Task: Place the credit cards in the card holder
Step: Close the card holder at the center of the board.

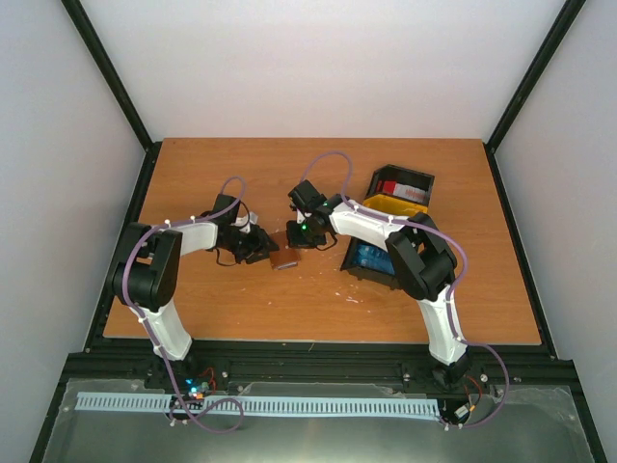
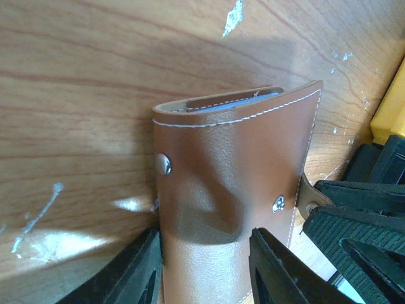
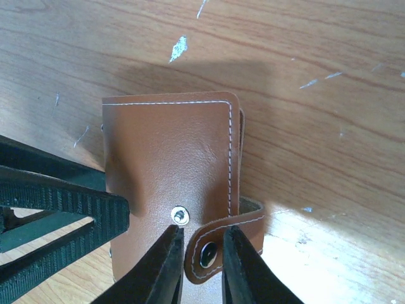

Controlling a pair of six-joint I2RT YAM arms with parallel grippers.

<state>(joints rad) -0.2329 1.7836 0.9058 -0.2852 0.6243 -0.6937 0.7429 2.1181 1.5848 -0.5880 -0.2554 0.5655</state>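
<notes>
Card holder [image 1: 283,260]: brown leather, white stitching, metal snaps, folded shut, grey-blue edge showing at fold. Lies flat mid-tabletop [image 1: 241,174] between both claws. Left claw [image 2: 205,253]: fingers apart at holder's end, grip unclear. Right claw [image 3: 201,237]: fingers nearly together, astride clasp strap [image 3: 218,244], grip unclear.

On table [image 1: 222,178], card holder [image 1: 283,259] between left gripper [image 1: 265,253] and right gripper [image 1: 301,239]; trays [image 1: 416,179] with blue and red-and-white items further right.

The top view looks down from above and behind the arm bases over the whole bench [image 1: 241,309]. Both wrist views look closely down at the same card holder [image 2: 234,177], from opposing sides.
</notes>
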